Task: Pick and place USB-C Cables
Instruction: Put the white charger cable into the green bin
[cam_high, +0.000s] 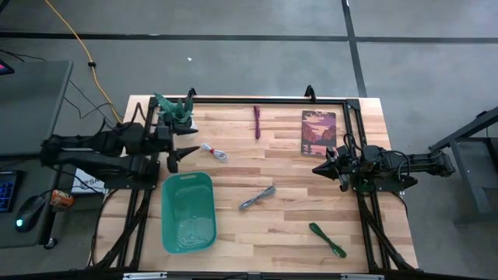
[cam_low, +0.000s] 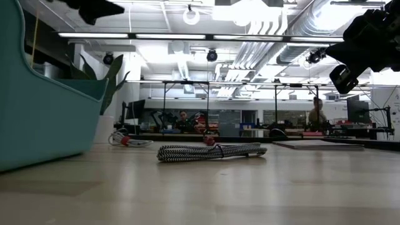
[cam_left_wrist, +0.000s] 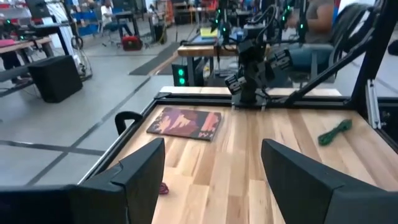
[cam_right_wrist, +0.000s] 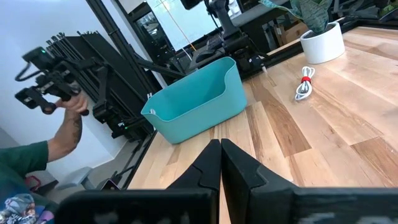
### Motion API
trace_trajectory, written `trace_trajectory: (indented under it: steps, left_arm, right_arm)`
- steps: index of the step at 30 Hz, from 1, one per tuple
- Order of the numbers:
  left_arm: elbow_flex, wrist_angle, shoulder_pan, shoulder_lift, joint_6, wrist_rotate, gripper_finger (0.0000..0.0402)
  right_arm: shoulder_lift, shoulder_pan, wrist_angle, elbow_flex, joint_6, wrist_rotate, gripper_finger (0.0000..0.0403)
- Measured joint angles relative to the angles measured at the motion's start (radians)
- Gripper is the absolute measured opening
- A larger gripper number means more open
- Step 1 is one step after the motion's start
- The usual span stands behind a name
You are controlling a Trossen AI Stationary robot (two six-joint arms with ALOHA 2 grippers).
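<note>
Sitting loose on the bench (cam_high: 296, 225) are all four USB-C cables: the white-and-red cable (cam_high: 214, 152) left of centre beside the left gripper (cam_high: 180, 156), the maroon cable (cam_high: 257, 122) at the far edge, the grey cable (cam_high: 257, 197) mid-bench, the green cable (cam_high: 327, 239) near right. None is in the teal bin (cam_high: 187, 211) yet. Left jaws are spread open above the bench; right gripper (cam_high: 320, 168) waits at the right side, jaws pressed closed on nothing. My worry: these thin bundles lie flat, so the jaws could pinch one loop and the cable unravels or drags.
</note>
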Motion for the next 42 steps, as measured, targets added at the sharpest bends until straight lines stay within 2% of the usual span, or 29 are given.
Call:
trace_trajectory:
  steps: [12,21,24,27,34,42]
  left_arm:
    - [0.067,-0.013,0.019,0.156,0.012,-0.004,0.0248]
    - [0.315,-0.387,0.172,0.529,-0.086,0.044,0.0246]
    - [0.372,-0.454,0.211,0.656,-0.127,0.051,0.0244]
    - [0.415,-0.517,0.246,0.769,-0.174,0.106,0.0241]
    - [0.425,-0.504,0.277,0.963,-0.478,0.249,0.0239]
    - [0.425,-0.503,0.284,1.083,-0.444,0.24,0.0239]
  right_arm:
    - [0.0,0.0,0.0,0.0,0.0,0.0,0.0]
    - [0.0,0.0,0.0,0.0,0.0,0.0,0.0]
    - [0.0,0.0,0.0,0.0,0.0,0.0,0.0]
    - [0.0,0.0,0.0,0.0,0.0,0.0,0.0]
    - [0.0,0.0,0.0,0.0,0.0,0.0,0.0]
    - [0.0,0.0,0.0,0.0,0.0,0.0,0.0]
